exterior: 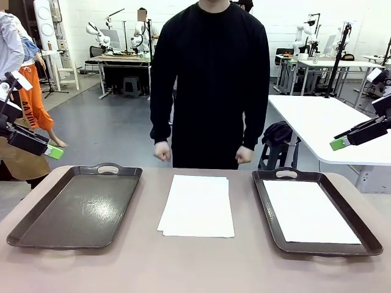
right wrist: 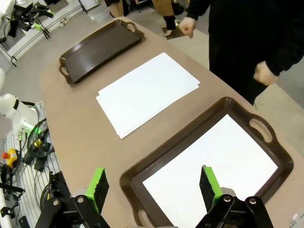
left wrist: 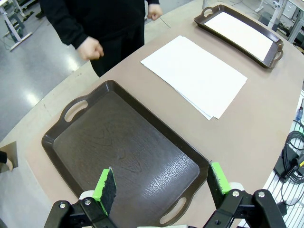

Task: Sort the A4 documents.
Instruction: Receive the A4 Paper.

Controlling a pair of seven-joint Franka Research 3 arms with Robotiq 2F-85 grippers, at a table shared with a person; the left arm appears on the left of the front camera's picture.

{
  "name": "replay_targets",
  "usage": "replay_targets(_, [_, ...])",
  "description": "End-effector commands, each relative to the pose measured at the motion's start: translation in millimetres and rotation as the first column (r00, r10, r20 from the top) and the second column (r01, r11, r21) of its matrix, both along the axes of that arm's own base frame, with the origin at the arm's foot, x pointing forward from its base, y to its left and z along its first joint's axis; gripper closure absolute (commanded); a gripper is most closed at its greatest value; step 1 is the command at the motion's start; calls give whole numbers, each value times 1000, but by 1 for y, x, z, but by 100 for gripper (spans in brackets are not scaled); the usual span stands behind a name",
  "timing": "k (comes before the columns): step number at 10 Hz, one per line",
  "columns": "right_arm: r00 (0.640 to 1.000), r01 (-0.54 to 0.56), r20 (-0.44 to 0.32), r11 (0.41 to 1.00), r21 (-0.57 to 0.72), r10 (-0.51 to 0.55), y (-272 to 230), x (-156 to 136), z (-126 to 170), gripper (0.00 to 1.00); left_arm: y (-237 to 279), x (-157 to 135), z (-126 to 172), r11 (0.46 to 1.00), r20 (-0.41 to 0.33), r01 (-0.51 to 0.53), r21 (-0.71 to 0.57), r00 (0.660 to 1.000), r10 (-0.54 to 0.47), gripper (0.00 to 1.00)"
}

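A small stack of white A4 documents (exterior: 198, 205) lies on the table between two dark trays, also seen in the wrist views (left wrist: 194, 75) (right wrist: 147, 90). One white sheet (exterior: 307, 211) (right wrist: 216, 164) lies flat in the right tray (exterior: 267, 201). The left tray (exterior: 79, 204) (left wrist: 123, 147) holds nothing. My left gripper (exterior: 55, 152) (left wrist: 161, 183) hangs open, high above the left tray. My right gripper (exterior: 338, 144) (right wrist: 152, 183) hangs open, high above the right tray. Neither holds anything.
A person in black stands at the far edge of the table, with both fists (exterior: 162, 151) (exterior: 244, 154) held just above it. A white table (exterior: 324, 122) stands behind on the right. Cables and a power strip (right wrist: 35, 142) lie beside the table.
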State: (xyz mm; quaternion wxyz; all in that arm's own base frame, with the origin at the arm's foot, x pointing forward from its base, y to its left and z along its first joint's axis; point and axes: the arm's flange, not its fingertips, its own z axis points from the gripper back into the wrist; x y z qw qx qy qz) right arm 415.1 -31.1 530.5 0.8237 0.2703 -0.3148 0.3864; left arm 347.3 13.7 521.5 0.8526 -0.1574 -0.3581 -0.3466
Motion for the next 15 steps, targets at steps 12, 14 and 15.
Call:
replay_targets(12, [1000, 0, 7, 1000, -5, 0, 0, 1, 0, 0, 2, 1, -1, 1000, 14, 12, -2, 1000, -12, 0])
replay_targets(14, [1000, 0, 7, 1000, -5, 0, 0, 1, 0, 0, 2, 1, -1, 1000, 14, 12, -2, 1000, -12, 0])
replay_targets(15, [1000, 0, 7, 1000, -5, 0, 0, 1, 0, 0, 2, 1, -1, 1000, 14, 12, -2, 1000, -12, 0])
